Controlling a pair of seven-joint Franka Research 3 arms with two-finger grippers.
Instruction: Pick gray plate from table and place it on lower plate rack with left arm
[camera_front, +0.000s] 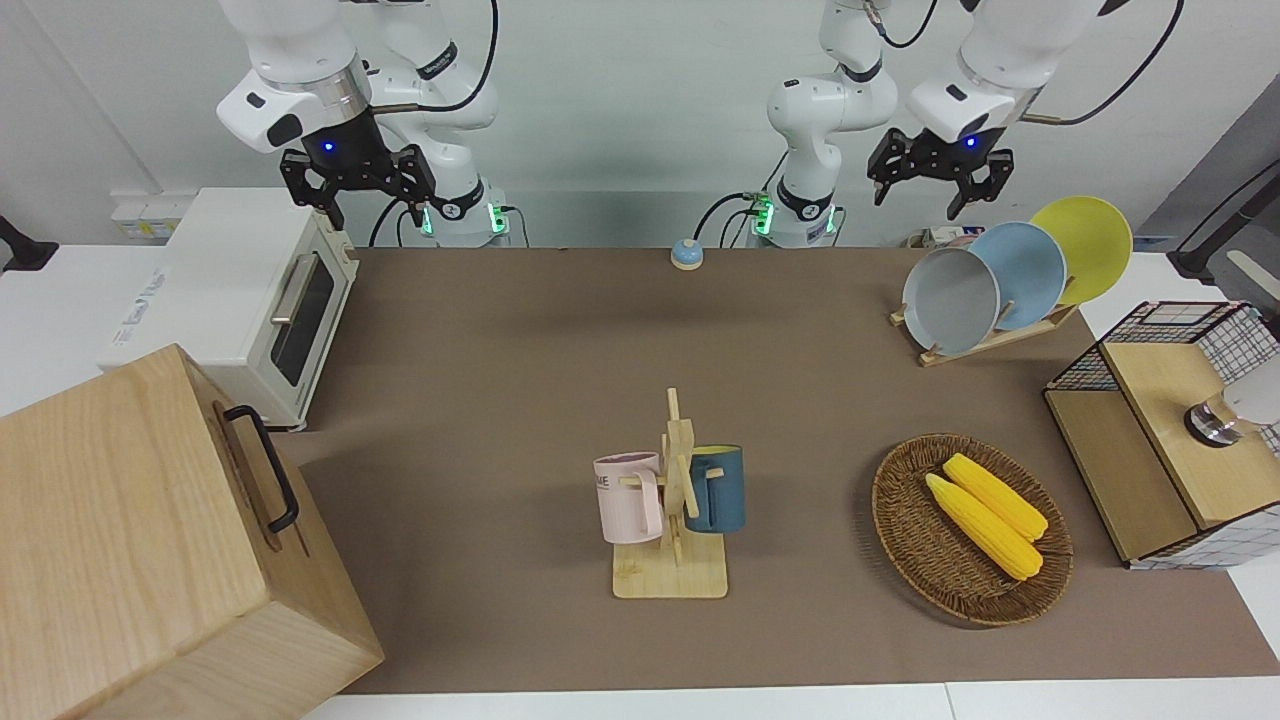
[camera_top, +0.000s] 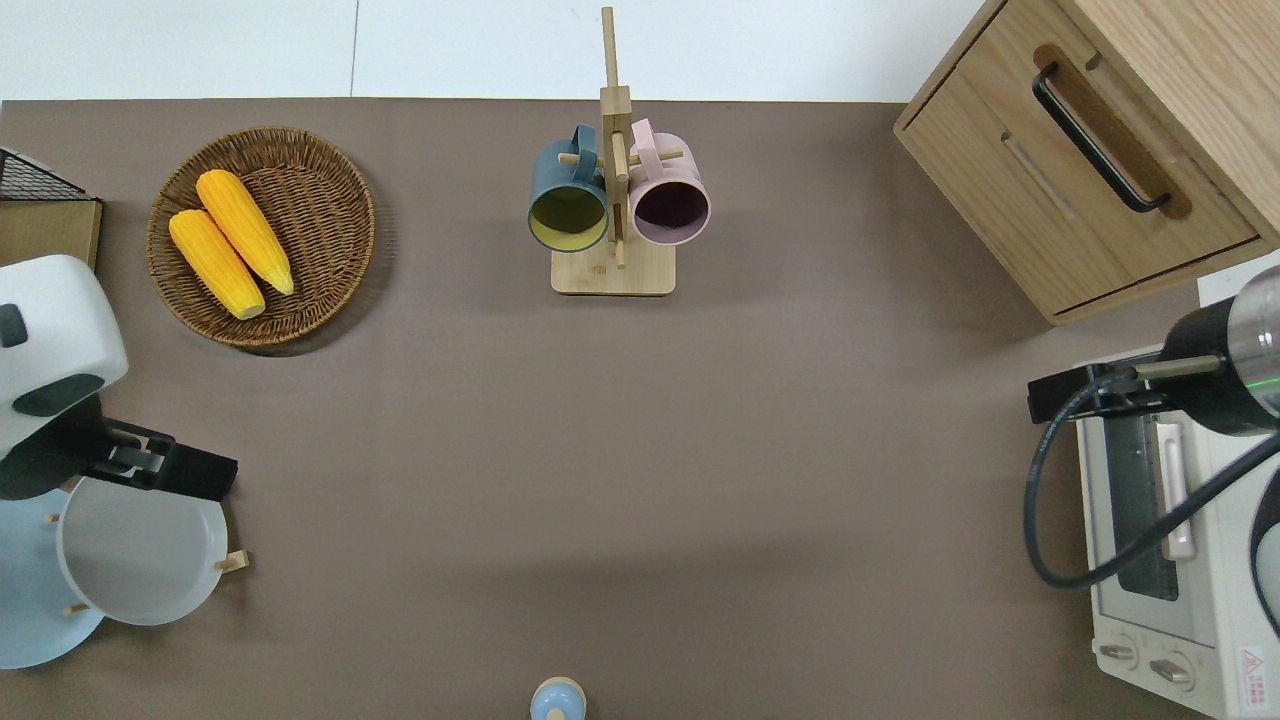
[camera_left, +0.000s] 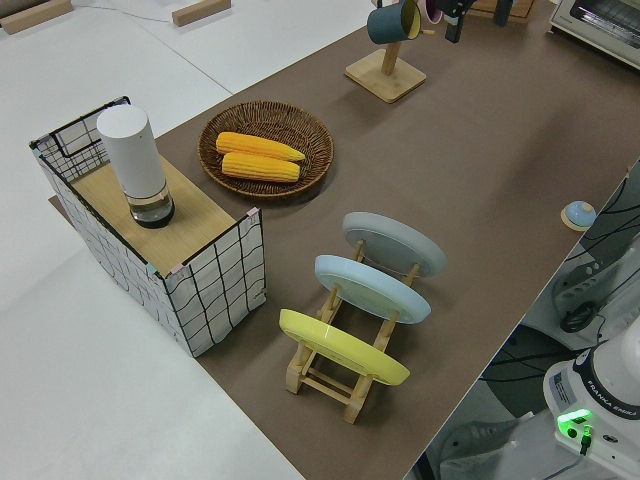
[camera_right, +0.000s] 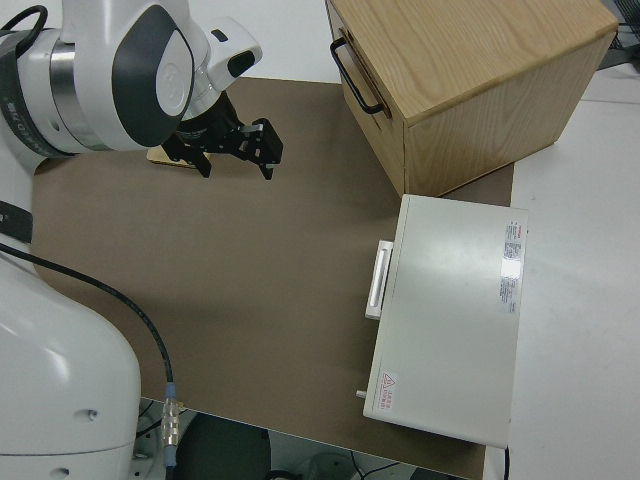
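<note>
While racked, gray plate (camera_front: 951, 301) below spread fingers (camera_front: 884, 175)

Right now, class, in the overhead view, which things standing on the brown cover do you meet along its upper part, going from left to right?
Round brown wicker basket holding two yellow corn cobs → light-wood mug stand with dark blue and pink mugs → light-wood drawer cabinet.

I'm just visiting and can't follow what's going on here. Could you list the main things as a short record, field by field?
gray plate: standing in the rack, in the slot farthest from the robots
other plates: blue plate, then yellow plate, in the same rack
left gripper: open, empty, above the plates
right gripper: open; arm parked
basket: holds two corn cobs
mug stand: pink and dark blue mugs hanging
</note>
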